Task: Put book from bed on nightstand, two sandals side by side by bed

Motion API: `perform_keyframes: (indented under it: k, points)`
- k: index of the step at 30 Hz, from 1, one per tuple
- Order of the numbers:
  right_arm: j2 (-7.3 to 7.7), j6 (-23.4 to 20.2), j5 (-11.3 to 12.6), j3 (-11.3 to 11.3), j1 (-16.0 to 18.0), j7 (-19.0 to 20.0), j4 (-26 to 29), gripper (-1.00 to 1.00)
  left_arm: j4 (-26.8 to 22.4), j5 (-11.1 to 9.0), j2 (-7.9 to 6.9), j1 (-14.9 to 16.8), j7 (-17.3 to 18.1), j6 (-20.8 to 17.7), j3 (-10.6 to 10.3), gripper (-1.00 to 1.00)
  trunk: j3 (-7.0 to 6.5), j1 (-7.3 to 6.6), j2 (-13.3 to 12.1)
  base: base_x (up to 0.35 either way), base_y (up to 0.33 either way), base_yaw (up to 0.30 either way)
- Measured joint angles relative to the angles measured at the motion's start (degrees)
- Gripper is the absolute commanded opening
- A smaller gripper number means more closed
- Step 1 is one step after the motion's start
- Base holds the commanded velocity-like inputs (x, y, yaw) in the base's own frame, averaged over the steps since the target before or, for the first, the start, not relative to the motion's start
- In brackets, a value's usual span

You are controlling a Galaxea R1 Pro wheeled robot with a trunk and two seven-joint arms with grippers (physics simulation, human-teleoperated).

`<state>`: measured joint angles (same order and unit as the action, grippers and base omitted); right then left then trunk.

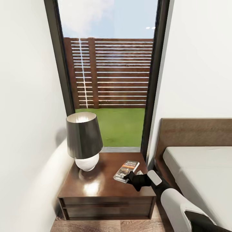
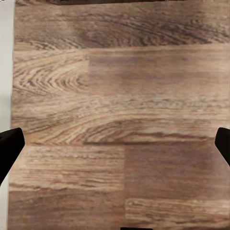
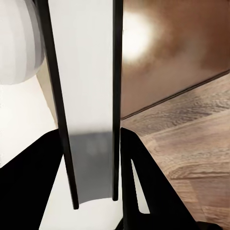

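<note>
While held above the nightstand beside a lamp, book clamped edge-on between right gripper fingers. Left gripper jaws wide over wood floor.

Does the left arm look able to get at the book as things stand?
Probably not without repositioning. The book is held above the nightstand with the right tool closed on its edge. The left tool is open, facing bare wood floor, away from the nightstand top.
</note>
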<state>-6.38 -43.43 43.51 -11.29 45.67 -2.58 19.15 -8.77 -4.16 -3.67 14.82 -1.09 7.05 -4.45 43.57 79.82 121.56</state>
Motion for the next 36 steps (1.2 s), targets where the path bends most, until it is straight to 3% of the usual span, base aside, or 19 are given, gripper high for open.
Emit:
perform_keyframes:
  k: [10, 16, 36]
  points:
    - [0.0, 0.0, -0.01, 0.0, 0.39, -0.07, 0.01, -1.0, 0.02, 0.02, 0.0, 0.0, 0.04, 0.55, 0.0, 1.0, 0.0, 0.0, 0.0, 0.0, 0.0, 0.0]
    - [0.0, -0.01, -0.14, 0.02, 0.54, -0.08, 0.01, -1.0, 0.02, 0.03, 0.0, 0.0, 0.04, 0.63, 0.0, 1.0, 1.07, 1.31, 2.39, 0.0, 0.0, 0.0]
    - [-0.05, -0.03, -0.27, -0.08, 1.03, -1.35, 0.0, -1.0, 0.02, 0.03, 0.0, 0.0, 0.05, 0.67, 0.0, 1.0, 1.26, 1.54, 2.81, 0.0, 0.0, 0.0]
